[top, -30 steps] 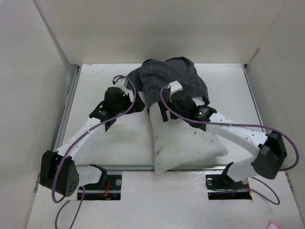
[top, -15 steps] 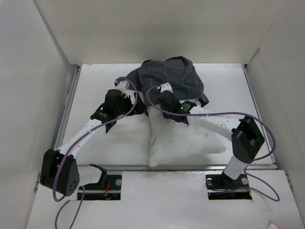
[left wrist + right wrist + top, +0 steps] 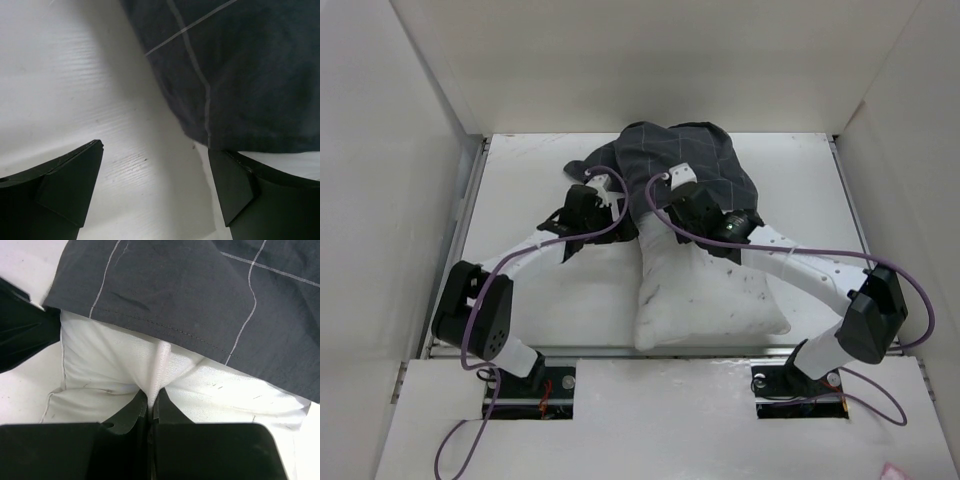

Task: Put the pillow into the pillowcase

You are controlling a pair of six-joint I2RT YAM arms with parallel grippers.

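Three plain white walls (image 3: 660, 60) close in the white counter (image 3: 520, 180) at the back and at both sides. In the left wrist view its surface shows fine parallel ribs. The pillow (image 3: 705, 290) lies in the middle of the counter, its far end covered by the wrinkled pillowcase (image 3: 680, 165) near the back wall. The right gripper (image 3: 151, 402) is pressed together on a fold of the pillow's fabric, just before the pillowcase hem. The left gripper (image 3: 156, 150) is spread wide over bare counter beside that hem.
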